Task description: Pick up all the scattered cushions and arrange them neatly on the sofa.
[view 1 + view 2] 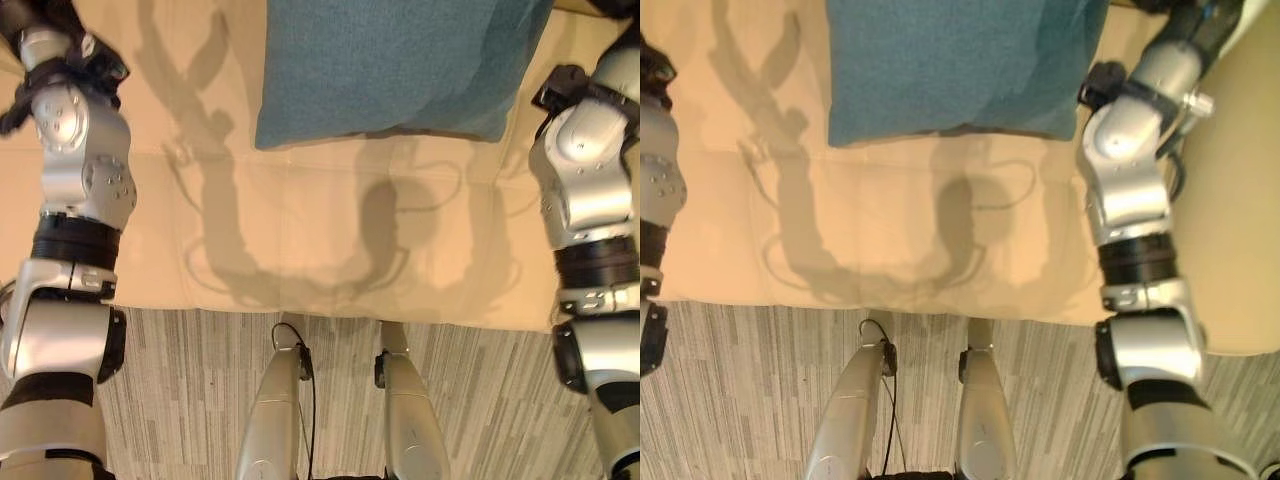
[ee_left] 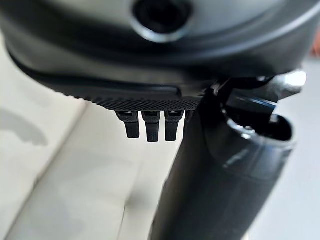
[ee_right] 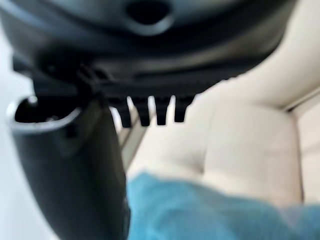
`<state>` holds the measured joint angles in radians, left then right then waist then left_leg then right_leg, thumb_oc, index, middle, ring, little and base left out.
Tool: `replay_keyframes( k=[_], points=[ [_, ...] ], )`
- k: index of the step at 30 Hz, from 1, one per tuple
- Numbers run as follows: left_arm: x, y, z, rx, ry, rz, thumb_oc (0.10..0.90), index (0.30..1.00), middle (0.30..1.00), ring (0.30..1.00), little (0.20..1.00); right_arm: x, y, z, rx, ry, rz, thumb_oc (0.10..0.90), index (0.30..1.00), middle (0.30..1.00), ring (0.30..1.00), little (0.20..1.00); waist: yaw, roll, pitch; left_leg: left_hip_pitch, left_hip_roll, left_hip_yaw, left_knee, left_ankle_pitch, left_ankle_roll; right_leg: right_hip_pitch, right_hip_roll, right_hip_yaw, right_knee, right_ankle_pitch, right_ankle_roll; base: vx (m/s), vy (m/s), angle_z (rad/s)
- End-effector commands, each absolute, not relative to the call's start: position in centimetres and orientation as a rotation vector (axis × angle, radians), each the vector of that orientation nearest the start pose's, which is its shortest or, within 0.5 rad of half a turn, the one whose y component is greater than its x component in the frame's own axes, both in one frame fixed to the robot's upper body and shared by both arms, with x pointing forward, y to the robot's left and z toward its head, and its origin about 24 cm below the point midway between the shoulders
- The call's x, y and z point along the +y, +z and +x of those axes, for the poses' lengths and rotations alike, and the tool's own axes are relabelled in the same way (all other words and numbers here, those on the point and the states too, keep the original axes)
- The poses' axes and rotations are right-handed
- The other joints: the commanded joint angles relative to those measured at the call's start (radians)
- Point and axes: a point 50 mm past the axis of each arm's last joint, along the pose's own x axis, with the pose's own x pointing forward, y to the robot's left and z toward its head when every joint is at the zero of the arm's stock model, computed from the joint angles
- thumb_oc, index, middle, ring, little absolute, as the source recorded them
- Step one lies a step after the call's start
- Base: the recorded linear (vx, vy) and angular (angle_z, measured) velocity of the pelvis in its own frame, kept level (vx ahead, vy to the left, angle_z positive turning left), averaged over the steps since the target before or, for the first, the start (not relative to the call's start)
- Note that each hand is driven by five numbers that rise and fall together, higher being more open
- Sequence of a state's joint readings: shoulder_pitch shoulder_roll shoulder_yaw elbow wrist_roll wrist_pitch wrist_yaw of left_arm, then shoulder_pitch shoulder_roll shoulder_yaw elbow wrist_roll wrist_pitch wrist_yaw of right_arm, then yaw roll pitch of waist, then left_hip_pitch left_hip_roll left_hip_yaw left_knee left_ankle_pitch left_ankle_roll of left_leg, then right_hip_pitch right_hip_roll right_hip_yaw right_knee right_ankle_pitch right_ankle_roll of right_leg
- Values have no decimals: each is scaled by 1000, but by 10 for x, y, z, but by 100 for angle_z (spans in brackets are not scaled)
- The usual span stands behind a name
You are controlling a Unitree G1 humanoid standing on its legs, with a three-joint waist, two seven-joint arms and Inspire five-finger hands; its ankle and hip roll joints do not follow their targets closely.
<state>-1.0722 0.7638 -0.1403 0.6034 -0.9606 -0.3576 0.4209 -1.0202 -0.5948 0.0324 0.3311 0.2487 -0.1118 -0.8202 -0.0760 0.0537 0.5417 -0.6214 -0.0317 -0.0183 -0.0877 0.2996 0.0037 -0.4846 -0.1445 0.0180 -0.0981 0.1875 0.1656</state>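
Note:
A teal-blue cushion [image 1: 390, 70] leans against the cream sofa's backrest, straight ahead of me. Both arms are raised, one on each side of the cushion. My left hand [image 2: 150, 75] hovers over bare cream upholstery with its fingers [image 2: 152, 127] straight and nothing in them. My right hand [image 3: 150, 75] hangs well above the cushion's [image 3: 210, 210] edge, fingers [image 3: 150, 112] straight, thumb [image 3: 70, 165] apart from them, holding nothing. Neither hand touches the cushion.
The sofa's front edge [image 1: 300, 312] runs across the view, with grey striped carpet [image 1: 180, 400] below it. A cream sofa arm [image 1: 1240, 200] rises on the right. The backrest cushions [image 3: 240, 135] stand beyond the blue cushion.

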Motion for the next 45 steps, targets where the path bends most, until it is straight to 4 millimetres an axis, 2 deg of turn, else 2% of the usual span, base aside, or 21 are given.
replay_keyframes(
  k=[1,6,7,8,9,10,12,14,16,17,18,20,24,25,27,30,32,36,40,44,45],
  points=[
    [296,317,333,-914,401,-415,800,900,900,900,900,-264,308,308,-984,-779,209,800,900,900,900,900,7,-4,-163,60,7,4,3,-274,-51,43,-53,45,11,-105,45,22,-12,-11],
    [298,195,322,-629,413,-418,800,900,900,900,900,-316,239,272,-898,-942,276,800,900,900,900,900,8,-22,-180,110,-8,-32,143,-350,-25,142,-55,58,71,-154,12,10,24,10],
    [297,192,321,-622,412,-418,800,900,900,900,900,-316,237,271,-894,-940,272,800,900,900,900,900,8,-20,-181,110,-9,-31,149,-347,-24,142,-55,59,75,-152,12,60,63,8],
    [298,142,306,-487,455,-421,800,900,900,900,900,-332,214,257,-833,-981,229,800,900,900,900,900,10,-24,-201,142,-14,-38,201,-379,-15,176,-56,59,109,-171,0,44,39,6],
    [298,141,306,-484,455,-420,800,900,900,900,900,-332,213,257,-831,-981,227,800,900,900,900,900,10,-24,-202,142,-14,-38,202,-379,-15,177,-56,59,108,-171,0,142,78,6],
    [298,97,286,-368,501,-469,800,900,900,900,900,-341,191,244,-771,-1002,176,800,900,900,900,900,15,-29,-228,179,-21,-43,237,-406,-4,215,-57,51,124,-180,-3,128,73,5],
    [301,73,270,-300,542,-449,800,900,900,900,900,-347,177,236,-722,-1034,137,800,900,900,900,900,17,-29,-241,210,-27,-44,244,-423,3,242,-54,47,122,-177,-4,88,67,0],
    [306,-3,216,-12,656,-390,800,900,900,900,900,-355,133,220,-533,-1088,45,800,900,900,900,900,25,-31,-305,284,-18,-16,207,-428,18,269,-64,12,85,-73,17,64,50,-15],
    [311,-46,176,180,736,-375,800,900,900,900,900,-352,101,212,-392,-1086,-5,800,900,900,900,900,54,-34,-344,342,4,25,169,-416,18,273,-71,-65,97,-9,32,18,4,-44],
    [311,-46,176,180,736,-374,800,900,900,900,900,-352,101,212,-391,-1086,-4,800,900,900,900,900,54,-35,-346,343,3,25,164,-412,18,272,-72,-65,96,-8,32,-80,-29,-52],
    [309,-78,146,338,812,-425,800,900,900,900,900,-348,75,208,-279,-1072,9,800,900,900,900,900,83,-35,-361,359,16,45,162,-409,22,312,-74,-130,151,-44,20,-62,-47,-41],
    [304,-117,93,620,866,-381,800,900,900,900,900,-347,20,182,-33,-1060,24,800,900,900,900,900,99,-35,-422,396,30,46,152,-384,15,423,-60,-115,283,-176,-13,-67,-53,-11],
    [295,-136,61,843,822,-219,800,900,900,900,900,-338,-13,165,127,-1033,37,800,900,900,900,900,109,-50,-494,383,0,6,158,-354,7,530,-22,34,377,-180,-10,-163,-141,30],
    [292,-139,53,898,836,-143,800,900,900,900,900,-331,-29,155,189,-1054,78,800,900,900,900,900,113,-65,-524,348,-41,-54,172,-321,3,615,31,175,361,-192,-11,-305,-177,66],
    [291,-140,52,919,853,-150,800,900,900,900,900,-325,-37,158,225,-1035,115,800,900,900,900,900,135,-65,-508,318,-64,-114,158,-263,-12,634,107,250,312,-343,-75,-451,-219,105],
    [275,-147,60,977,761,-107,800,900,900,900,900,-319,-27,175,179,-966,123,800,900,900,900,900,151,-32,-462,261,-29,-187,34,-126,-85,598,188,178,265,-456,-156,-591,-242,134],
    [266,-150,64,990,737,-108,800,900,900,900,900,-313,-15,189,134,-913,108,800,900,900,900,900,140,-28,-419,235,-28,-169,19,-150,-111,561,192,132,268,-451,-171,-631,-96,103],
    [247,-161,47,1091,725,-170,800,900,900,900,900,-295,-11,189,125,-803,62,800,900,900,900,900,84,-57,-410,315,37,72,202,-298,-31,496,113,-53,229,-357,-135,-522,19,80],
    [239,-163,42,1105,715,-200,800,900,900,900,900,-289,-22,183,191,-740,10,800,900,900,900,900,55,-90,-432,470,113,150,347,-451,-17,466,42,-211,191,-312,-137,-340,94,141],
    [241,-165,25,1157,715,-189,800,900,900,900,900,-289,-29,180,229,-662,-2,800,900,900,900,900,53,-101,-465,616,169,206,236,-458,-40,473,7,-343,177,-301,-129,-130,281,135],
    [243,-164,36,1139,668,-158,800,900,900,900,900,-288,-42,175,292,-653,5,800,900,900,900,900,41,-107,-472,604,255,348,214,-422,-65,492,-39,-433,172,-299,-115,-22,215,135]
  ],
)
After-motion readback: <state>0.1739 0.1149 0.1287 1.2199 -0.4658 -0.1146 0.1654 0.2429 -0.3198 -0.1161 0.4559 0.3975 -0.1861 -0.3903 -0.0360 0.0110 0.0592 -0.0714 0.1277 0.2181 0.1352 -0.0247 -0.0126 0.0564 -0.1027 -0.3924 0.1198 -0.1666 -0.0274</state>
